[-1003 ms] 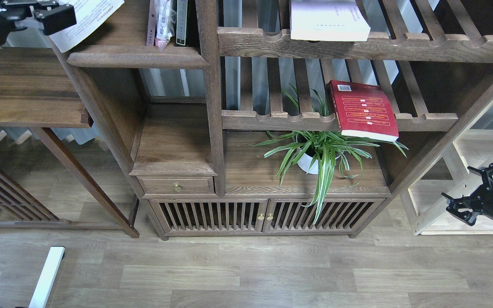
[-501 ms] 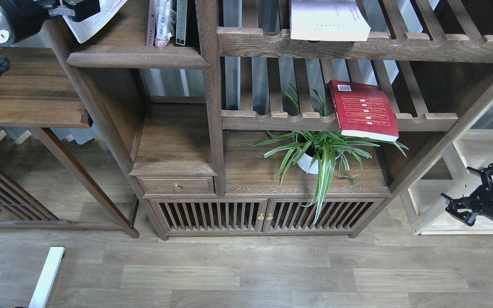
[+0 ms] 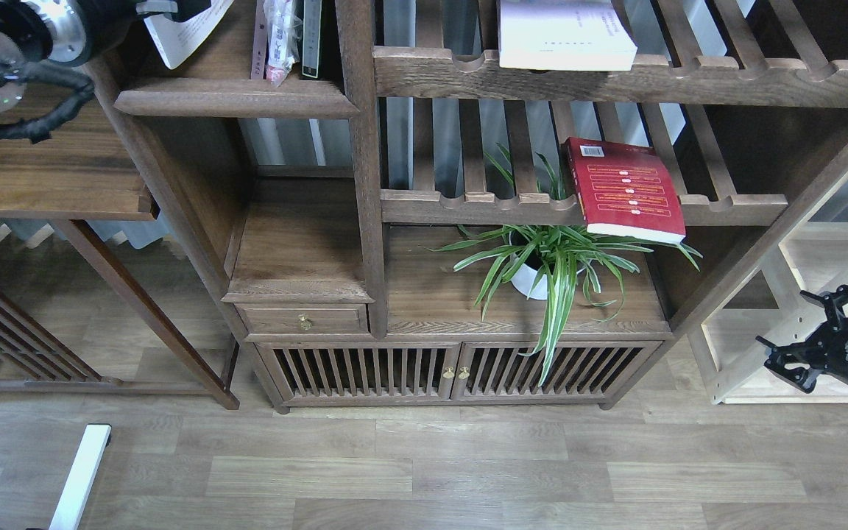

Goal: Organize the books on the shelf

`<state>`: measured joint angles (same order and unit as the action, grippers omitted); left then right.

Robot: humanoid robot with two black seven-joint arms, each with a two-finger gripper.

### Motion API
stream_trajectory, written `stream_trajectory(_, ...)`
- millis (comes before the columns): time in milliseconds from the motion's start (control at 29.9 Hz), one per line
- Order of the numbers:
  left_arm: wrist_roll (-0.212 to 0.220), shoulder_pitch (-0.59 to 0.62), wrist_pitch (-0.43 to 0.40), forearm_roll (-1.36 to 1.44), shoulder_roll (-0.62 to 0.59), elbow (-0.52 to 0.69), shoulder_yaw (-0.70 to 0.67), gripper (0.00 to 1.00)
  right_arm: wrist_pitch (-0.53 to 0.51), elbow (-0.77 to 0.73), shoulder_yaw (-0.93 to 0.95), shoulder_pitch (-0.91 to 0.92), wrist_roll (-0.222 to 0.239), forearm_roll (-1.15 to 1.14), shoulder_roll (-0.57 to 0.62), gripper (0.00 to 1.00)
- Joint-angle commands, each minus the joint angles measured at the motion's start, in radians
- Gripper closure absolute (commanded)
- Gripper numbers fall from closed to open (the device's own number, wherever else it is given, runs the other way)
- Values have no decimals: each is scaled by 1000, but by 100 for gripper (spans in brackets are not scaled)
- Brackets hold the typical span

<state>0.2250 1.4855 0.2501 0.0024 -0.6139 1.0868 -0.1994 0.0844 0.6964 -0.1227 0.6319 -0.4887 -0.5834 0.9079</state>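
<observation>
- The shelf (image 3: 236,96) is a narrow dark-brown board with a rounded moulded front lip; thin spines and a plastic-wrapped item (image 3: 281,37) stand upright at its right end.
- A white book (image 3: 187,33) with printed text tilts over the shelf's left end, its top cut by the frame edge.
- The left tool (image 3: 174,7) sits at the top edge on that book, black and mostly cropped; I cannot tell its spread.
- A glossy red book (image 3: 626,189) with yellow bands lies flat on a slatted rack (image 3: 468,202), overhanging its scalloped rail.
- A pale book (image 3: 564,37) lies flat on the upper rack.
- The right tool (image 3: 821,327) hangs low beside the cabinet, its black fingers spread wide, holding nothing.
</observation>
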Motion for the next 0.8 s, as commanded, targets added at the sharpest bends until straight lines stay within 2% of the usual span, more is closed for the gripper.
stream_trajectory(0,19,12,29,1,36,-31,12,100,0,0,0,-3,0,-1,2,9)
stream_trajectory(201,57,53,38,1,65,-68,66,100,0,0,0,-6,0,-4,6,9)
stream_trajectory(501,114,121,43,1,132,-189,147,100,0,0,1,-9,0,-12,6,9)
stream_trajectory(769,111,128,87,-60,172,-217,143,100,0,0,0,-9,0,-13,14,9)
